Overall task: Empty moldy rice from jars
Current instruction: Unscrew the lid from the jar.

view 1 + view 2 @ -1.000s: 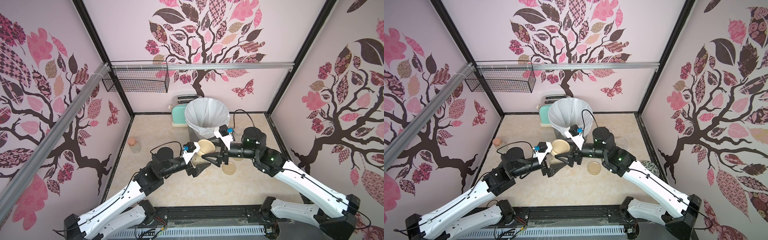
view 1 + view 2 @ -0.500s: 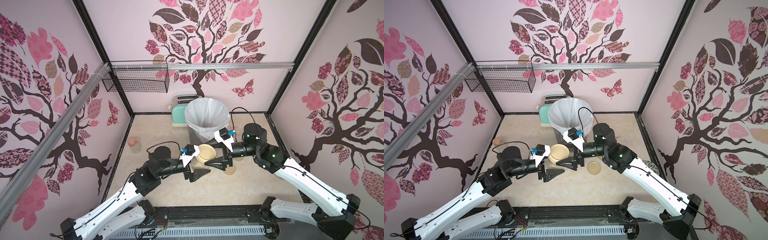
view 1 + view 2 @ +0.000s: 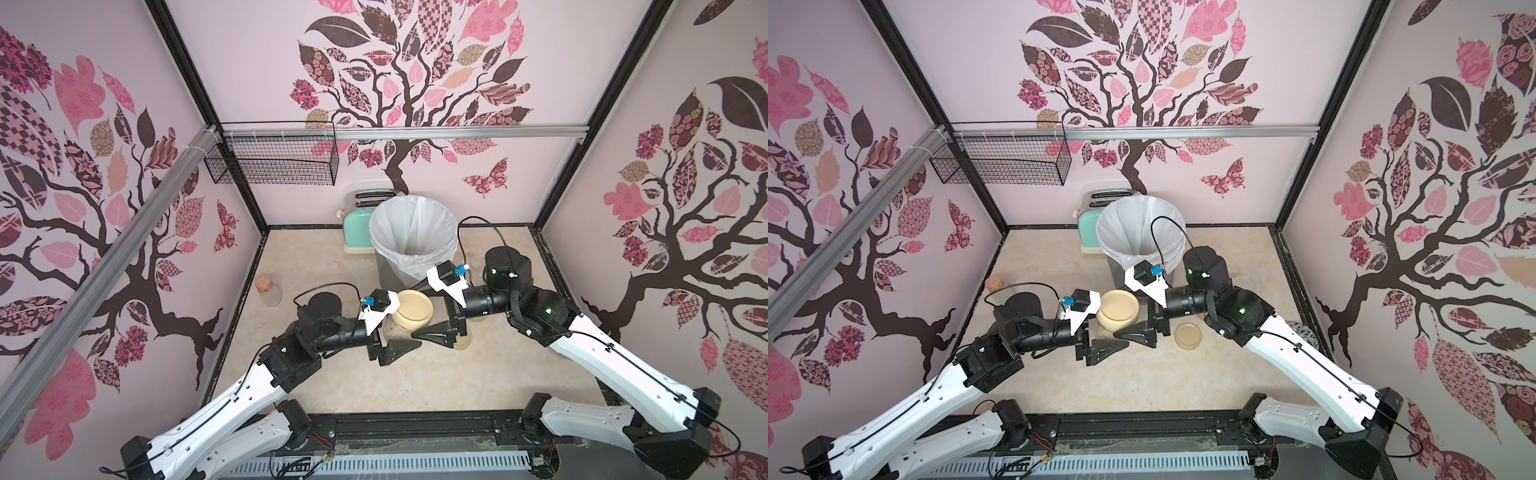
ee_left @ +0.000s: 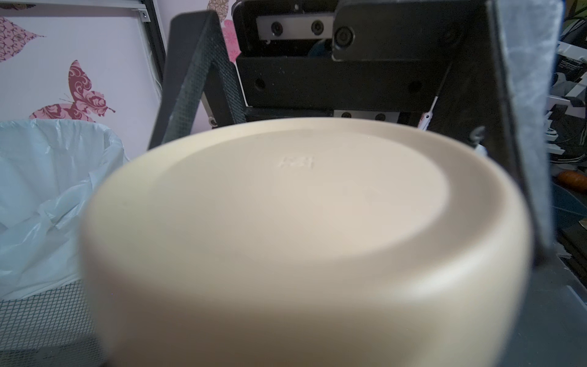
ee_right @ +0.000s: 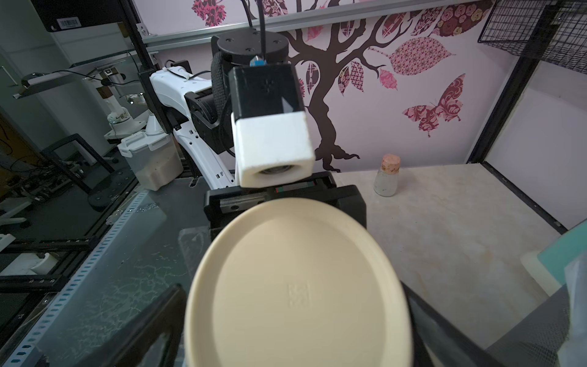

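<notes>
Shows left hand (image 3: 400, 337) clenched on a jar (image 3: 1105, 331) of moldy rice (image 3: 394, 330) mid-bench (image 3: 415, 374), right hand (image 5: 292, 287) released astride its lid (image 3: 412, 308). Seemingly leaves unscrewing and emptying undone.

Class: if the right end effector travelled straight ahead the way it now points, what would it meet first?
The beige lid on the jar, which sits between the spread fingers of the right end effector; depth is unclear, but nothing else seems nearer.

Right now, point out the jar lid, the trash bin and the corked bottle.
jar lid (image 3: 413, 308): in a top view, centre of its flat top.
trash bin (image 3: 415, 216): in a top view, white liner on its inner wall.
corked bottle (image 5: 385, 182): right wrist view, glass body.
</notes>
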### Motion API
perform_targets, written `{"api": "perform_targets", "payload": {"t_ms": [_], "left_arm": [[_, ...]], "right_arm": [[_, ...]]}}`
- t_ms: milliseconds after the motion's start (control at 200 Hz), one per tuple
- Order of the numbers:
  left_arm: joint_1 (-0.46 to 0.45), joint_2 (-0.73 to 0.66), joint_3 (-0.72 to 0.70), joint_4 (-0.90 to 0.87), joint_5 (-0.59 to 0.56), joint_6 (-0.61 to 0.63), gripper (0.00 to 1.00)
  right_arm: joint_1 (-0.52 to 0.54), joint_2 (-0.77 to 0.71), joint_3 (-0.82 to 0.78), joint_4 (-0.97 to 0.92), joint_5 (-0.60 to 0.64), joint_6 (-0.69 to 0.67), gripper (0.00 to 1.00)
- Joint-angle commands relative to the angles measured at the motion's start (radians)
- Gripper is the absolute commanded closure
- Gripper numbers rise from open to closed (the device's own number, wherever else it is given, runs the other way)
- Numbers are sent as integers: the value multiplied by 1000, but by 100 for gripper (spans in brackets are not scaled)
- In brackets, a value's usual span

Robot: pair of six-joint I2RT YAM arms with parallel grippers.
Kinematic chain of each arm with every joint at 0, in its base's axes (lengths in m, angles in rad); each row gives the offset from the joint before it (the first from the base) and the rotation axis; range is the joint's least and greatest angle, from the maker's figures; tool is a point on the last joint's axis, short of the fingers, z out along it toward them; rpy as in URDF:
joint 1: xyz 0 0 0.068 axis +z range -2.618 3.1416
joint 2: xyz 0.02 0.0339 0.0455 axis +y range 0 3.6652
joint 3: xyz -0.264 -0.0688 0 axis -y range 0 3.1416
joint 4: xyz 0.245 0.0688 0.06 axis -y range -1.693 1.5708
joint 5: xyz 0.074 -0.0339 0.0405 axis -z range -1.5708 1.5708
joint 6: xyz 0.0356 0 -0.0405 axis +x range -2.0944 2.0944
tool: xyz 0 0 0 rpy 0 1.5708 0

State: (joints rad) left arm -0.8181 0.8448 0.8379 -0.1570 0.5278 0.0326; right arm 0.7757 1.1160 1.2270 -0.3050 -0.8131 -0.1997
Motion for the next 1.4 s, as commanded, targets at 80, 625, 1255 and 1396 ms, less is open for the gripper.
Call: {"api": "perform_targets", "payload": {"t_ms": [80,625,1255,1396], "left_arm": [[10,-30,30,129,-35,-15,24],[17,-31,16,134,-87,-2,24],[20,31,-31,188,-348,24,25],[19,51,-32,200,-428,28,26]], "right_arm": [[8,-38,9,-44,61,17,1],[8,-87,21,-151,271,84,0],[99,-45,112,-182,619,358,0],[134,-12,130,-172,718,387,1]]}}
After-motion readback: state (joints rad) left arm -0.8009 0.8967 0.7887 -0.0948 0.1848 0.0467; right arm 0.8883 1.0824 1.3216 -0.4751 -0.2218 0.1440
